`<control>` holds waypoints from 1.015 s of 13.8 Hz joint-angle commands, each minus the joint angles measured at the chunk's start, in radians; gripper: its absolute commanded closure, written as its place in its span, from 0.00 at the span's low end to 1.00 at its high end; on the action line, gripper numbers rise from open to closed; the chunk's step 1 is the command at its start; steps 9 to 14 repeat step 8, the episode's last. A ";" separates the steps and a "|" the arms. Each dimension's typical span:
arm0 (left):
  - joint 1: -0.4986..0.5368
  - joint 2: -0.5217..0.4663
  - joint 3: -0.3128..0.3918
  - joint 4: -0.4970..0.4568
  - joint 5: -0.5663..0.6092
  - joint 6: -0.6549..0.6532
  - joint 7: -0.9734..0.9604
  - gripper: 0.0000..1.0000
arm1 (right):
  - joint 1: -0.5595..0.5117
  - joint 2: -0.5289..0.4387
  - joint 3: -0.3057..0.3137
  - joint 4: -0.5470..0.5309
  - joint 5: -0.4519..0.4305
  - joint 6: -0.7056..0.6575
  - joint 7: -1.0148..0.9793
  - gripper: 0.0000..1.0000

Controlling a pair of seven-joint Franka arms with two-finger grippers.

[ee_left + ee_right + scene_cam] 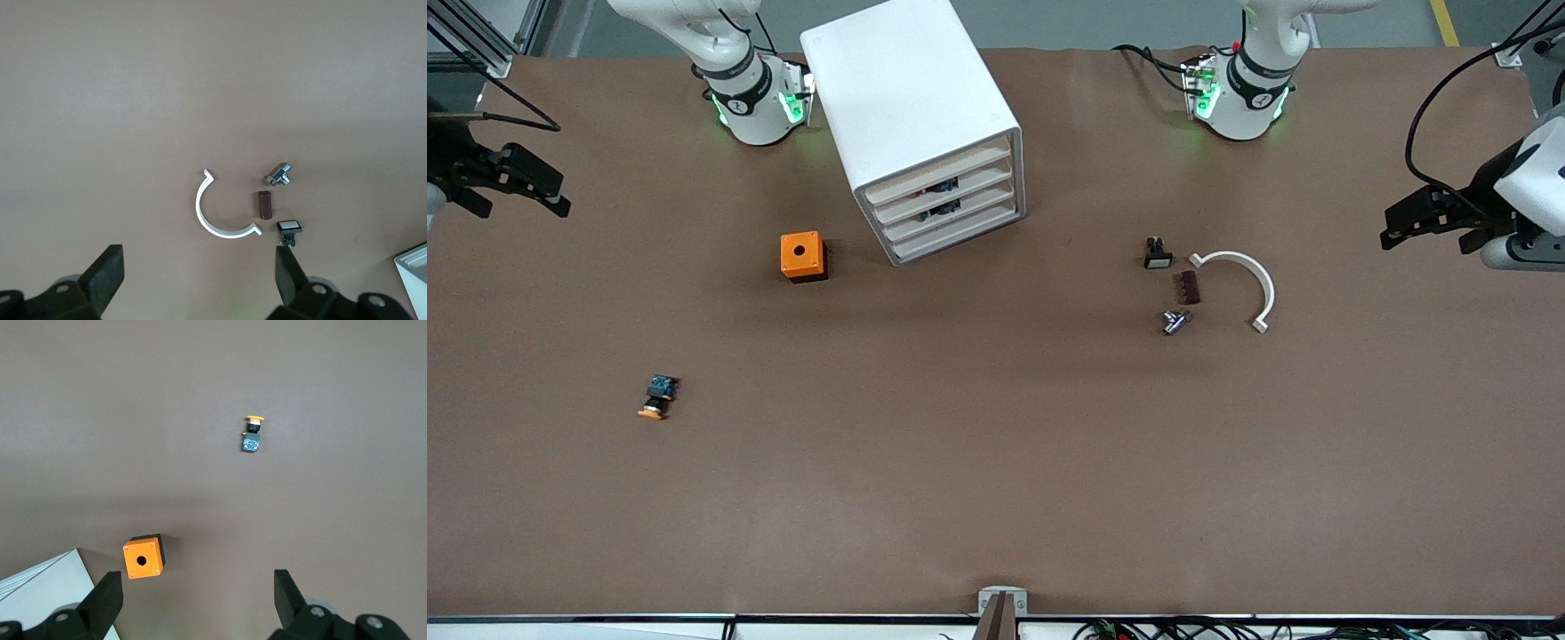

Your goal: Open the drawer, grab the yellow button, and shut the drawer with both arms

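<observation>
The white cabinet (911, 98) stands between the two arm bases, and its top drawer (941, 169) is pushed in flush, like the three below it. The button (658, 396), with an orange cap and a black-and-blue body, lies on its side on the bare table toward the right arm's end; it also shows in the right wrist view as the button (253, 433). My right gripper (551, 194) (199, 593) hangs open and empty over that end of the table. My left gripper (1392, 227) (199, 273) hangs open and empty over the left arm's end.
An orange cube box with a hole (803, 257) (143, 557) sits beside the cabinet. Toward the left arm's end lie a white arc (1249, 284) (217, 223), a brown block (1189, 287), a metal fitting (1174, 322) and a black part with a white face (1157, 255).
</observation>
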 commanded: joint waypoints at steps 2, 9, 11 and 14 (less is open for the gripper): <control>0.003 0.007 -0.006 0.020 0.021 -0.008 -0.012 0.00 | -0.001 -0.009 0.001 -0.006 -0.021 -0.006 0.020 0.00; 0.003 0.009 -0.006 0.020 0.021 -0.008 -0.015 0.00 | -0.001 -0.011 0.001 -0.001 -0.021 -0.002 0.020 0.00; 0.003 0.009 -0.006 0.020 0.021 -0.008 -0.015 0.00 | -0.001 -0.011 0.001 -0.001 -0.021 -0.002 0.020 0.00; 0.003 0.009 -0.006 0.020 0.021 -0.008 -0.015 0.00 | -0.001 -0.011 0.001 -0.001 -0.021 -0.002 0.020 0.00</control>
